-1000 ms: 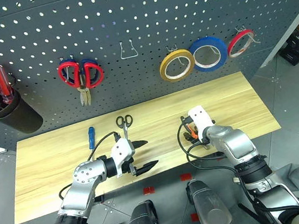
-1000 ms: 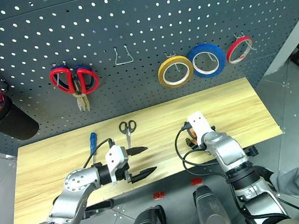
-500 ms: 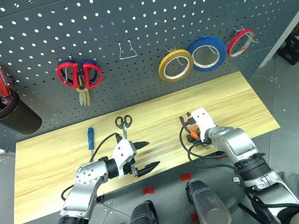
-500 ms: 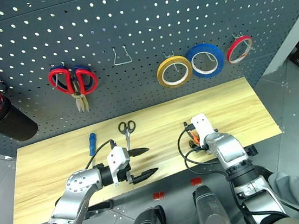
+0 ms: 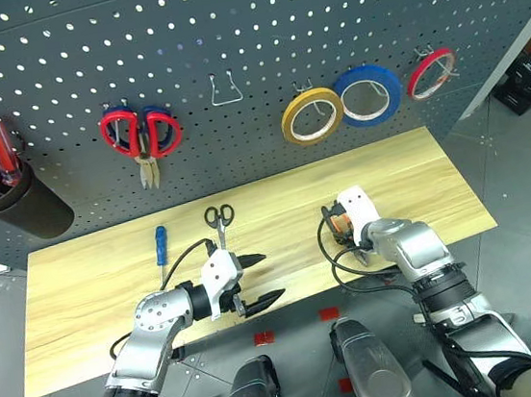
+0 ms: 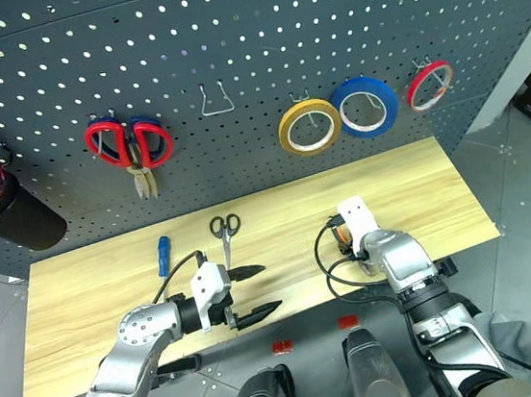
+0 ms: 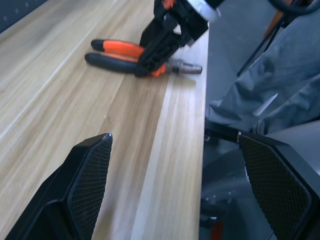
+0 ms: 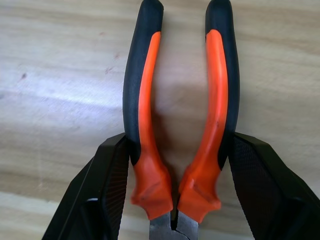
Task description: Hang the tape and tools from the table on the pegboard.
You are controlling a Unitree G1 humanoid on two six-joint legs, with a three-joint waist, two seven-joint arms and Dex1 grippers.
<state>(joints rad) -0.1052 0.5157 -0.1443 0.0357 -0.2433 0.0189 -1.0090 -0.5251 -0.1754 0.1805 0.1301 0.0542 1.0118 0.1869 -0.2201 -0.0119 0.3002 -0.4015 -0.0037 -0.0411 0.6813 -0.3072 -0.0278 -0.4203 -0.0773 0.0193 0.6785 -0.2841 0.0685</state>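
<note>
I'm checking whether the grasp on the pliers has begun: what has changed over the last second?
The right gripper has narrowed its fingers onto the orange-and-black pliers, which lie on the table; its pads now sit against both handles near the pivot. The pliers have not been lifted. The left gripper stays open above the table's near edge, and the black-handled scissors and blue screwdriver lie where they were.

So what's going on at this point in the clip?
The right gripper is down on the table, its fingers on either side of the orange-and-black pliers at the base of the handles, touching them; the pliers lie flat. The left gripper hangs open and empty over the table's front edge. The blue screwdriver and black scissors lie on the table; the red tape hangs on the pegboard.
</note>
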